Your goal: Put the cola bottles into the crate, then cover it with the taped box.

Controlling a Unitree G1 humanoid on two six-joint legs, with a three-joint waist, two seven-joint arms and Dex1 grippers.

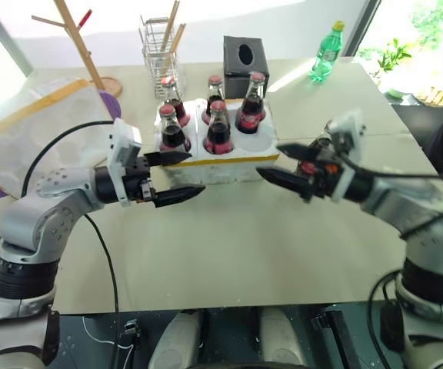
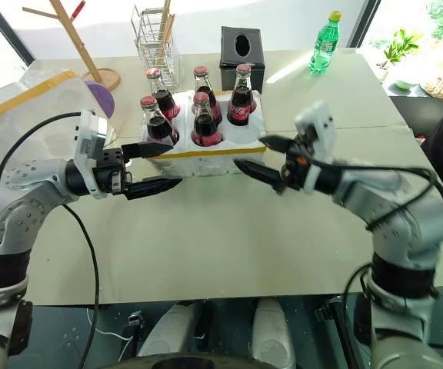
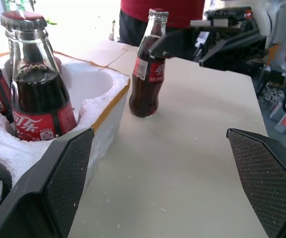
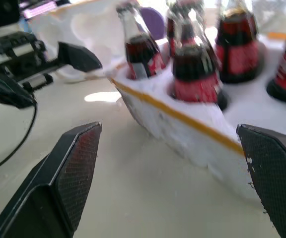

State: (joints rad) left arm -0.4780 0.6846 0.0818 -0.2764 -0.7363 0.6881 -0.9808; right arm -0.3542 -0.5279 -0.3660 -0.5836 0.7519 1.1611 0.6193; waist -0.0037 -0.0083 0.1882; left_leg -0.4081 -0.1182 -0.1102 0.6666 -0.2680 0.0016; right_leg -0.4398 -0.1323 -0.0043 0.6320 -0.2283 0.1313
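The crate (image 1: pixel 229 171), a low white block with a yellow tape band, sits mid-table. Several cola bottles (image 1: pixel 219 129) stand upright in its holes, and the front right hole (image 3: pixel 86 87) is empty. In the left wrist view a cola bottle (image 3: pixel 145 74) stands on the table just past the crate's corner, by my right gripper's fingers (image 3: pixel 222 49). My left gripper (image 1: pixel 197 174) is open at the crate's front left corner, pointing right. My right gripper (image 1: pixel 268 161) is open at the front right corner and holds nothing. The taped box (image 1: pixel 29 131) lies at the far left.
Behind the crate stand a wire basket with sticks (image 1: pixel 160 42), a black tissue box (image 1: pixel 244 55) and a green plastic bottle (image 1: pixel 326 50). A wooden rack (image 1: pixel 83 46) and a purple disc (image 1: pixel 112 104) are at the back left. A person in red (image 3: pixel 163 10) stands off to the right.
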